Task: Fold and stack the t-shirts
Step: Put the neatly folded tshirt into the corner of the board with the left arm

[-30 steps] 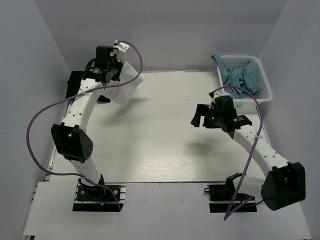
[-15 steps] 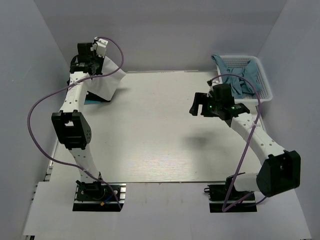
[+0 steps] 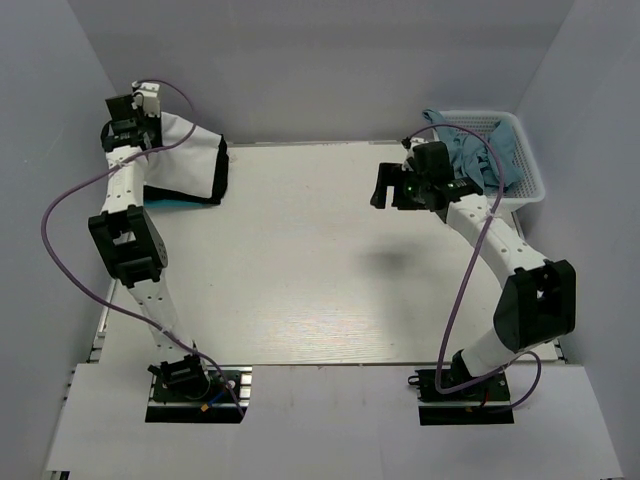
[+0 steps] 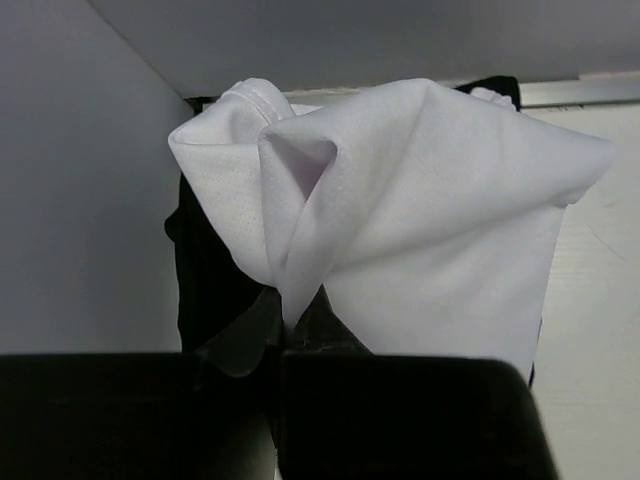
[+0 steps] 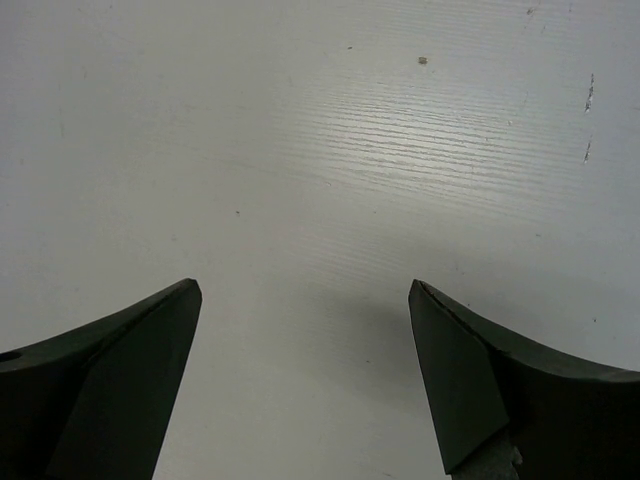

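The left claw held the white shirt at the far left corner of the table.

The left claw [image 3: 138,118] was shut tight on a bunched bit of the white shirt [image 3: 186,160]. The shirt hung down from it over the black shirt [image 3: 219,171], which lay on the table [image 3: 320,290] in that far left corner. The right claw [image 3: 385,191] was wide open and held nothing. It hung above the bare table on the right side, well apart from both shirts. A white basket [image 3: 531,178] with a blue cloth [image 3: 480,152] in it sat at the far right.
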`<state>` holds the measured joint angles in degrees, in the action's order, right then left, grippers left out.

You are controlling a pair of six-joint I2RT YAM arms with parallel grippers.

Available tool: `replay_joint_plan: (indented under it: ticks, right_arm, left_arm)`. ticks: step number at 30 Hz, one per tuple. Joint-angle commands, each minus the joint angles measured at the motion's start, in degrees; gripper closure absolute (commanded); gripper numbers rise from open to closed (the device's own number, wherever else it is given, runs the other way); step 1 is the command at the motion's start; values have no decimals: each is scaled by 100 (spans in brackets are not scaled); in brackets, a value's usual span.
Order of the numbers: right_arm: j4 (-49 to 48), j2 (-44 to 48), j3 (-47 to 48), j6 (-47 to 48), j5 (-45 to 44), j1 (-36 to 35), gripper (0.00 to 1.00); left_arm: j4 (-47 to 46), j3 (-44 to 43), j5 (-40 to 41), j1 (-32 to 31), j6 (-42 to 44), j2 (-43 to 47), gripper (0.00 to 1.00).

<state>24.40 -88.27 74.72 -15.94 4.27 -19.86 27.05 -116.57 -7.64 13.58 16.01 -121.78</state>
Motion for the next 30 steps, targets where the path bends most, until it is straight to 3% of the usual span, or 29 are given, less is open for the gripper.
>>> replay_joint_plan:
  ticks: [1, 8, 9, 10, 11, 13, 21, 25, 28, 30]
  right_arm:
    - [117, -59, 394, 100, 30, 26, 10]
    - [302, -164, 719, 109, -269, 34, 10]
    - [328, -190, 807, 118, -286, 26, 10]
    - [363, -208, 834, 92, -287, 26, 10]
    - [355, -243, 851, 83, -287, 26, 10]
    - [372, -270, 869, 31, -252, 26, 10]
    - [320, 89, 616, -163, -243, 34, 10]
    - [258, 494, 246, -434, -287, 35, 10]
    - [232, 933, -141, -558, -234, 26, 10]
    - [214, 1320, -447, -682, -173, 34, 10]
  left_arm:
    - [-508, -374, -484, 179, -370, -117, 100]
    - [-990, -533, -704, 416, -809, -523, 100]
    - [-1052, -533, -599, 417, -888, -610, 95]
    - [-1113, -533, -381, 417, -976, -663, 79]
    - [-1114, -533, -257, 417, -1177, -663, 27]
    - [-1114, -681, 16, 478, -1266, -716, 1]
    - [-649, -735, 307, 531, -2119, -49, 1]
    - [245, -726, 333, 399, -2321, 364, 1]
    - [1123, -665, -533, 329, -2445, 821, 1]
    - [1477, -175, -668, 110, -2262, 1163, 1]
